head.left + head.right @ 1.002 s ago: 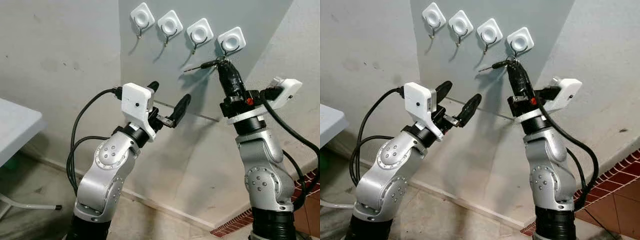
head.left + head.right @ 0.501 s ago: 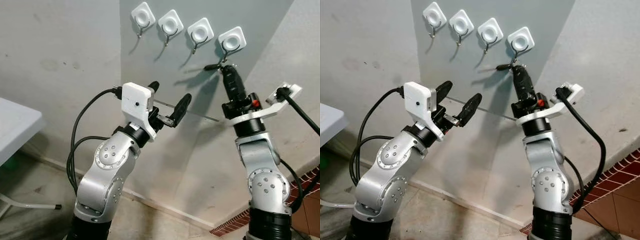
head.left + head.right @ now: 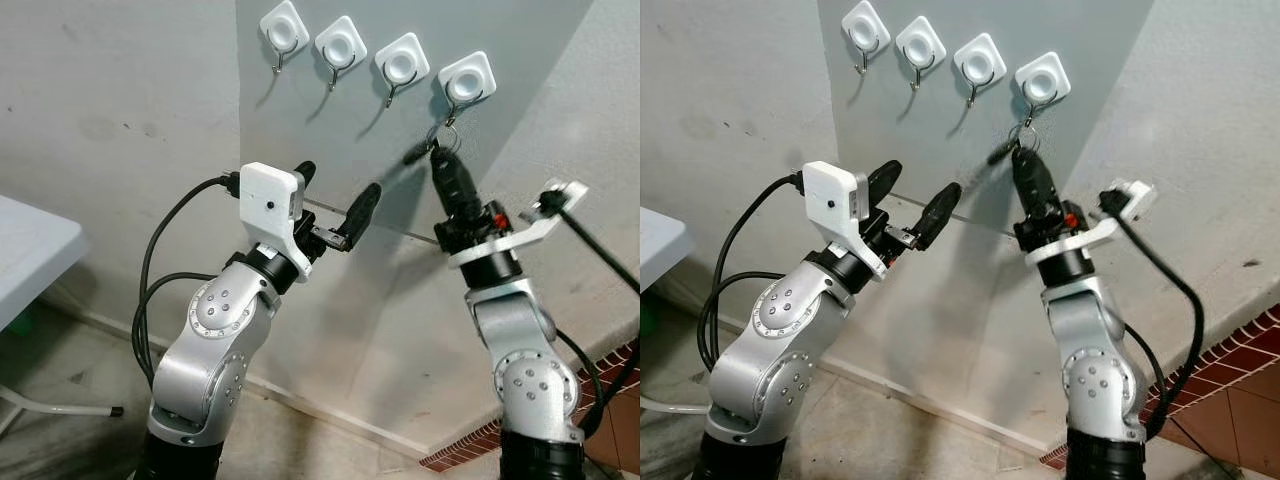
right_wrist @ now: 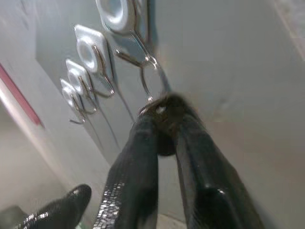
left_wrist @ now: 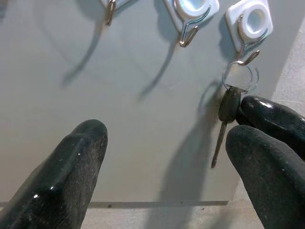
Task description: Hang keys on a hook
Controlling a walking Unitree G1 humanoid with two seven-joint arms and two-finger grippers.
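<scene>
Four white square hooks sit in a row high on the grey wall panel. A silver key ring hangs on the wire of the rightmost hook. Below it is a key with a black head and a thin blade. My right gripper is raised just under that hook and is shut on the key's head. My left gripper is held open in front of the panel, lower and to the left, with nothing between its fingers.
The three other hooks to the left carry nothing. A white table stands at the far left. A strip of red brick floor runs at the lower right. Black cables loop beside both arms.
My right gripper has dropped a little and turned, and the key's ring is now on the rightmost hook. The left arm has barely moved.
</scene>
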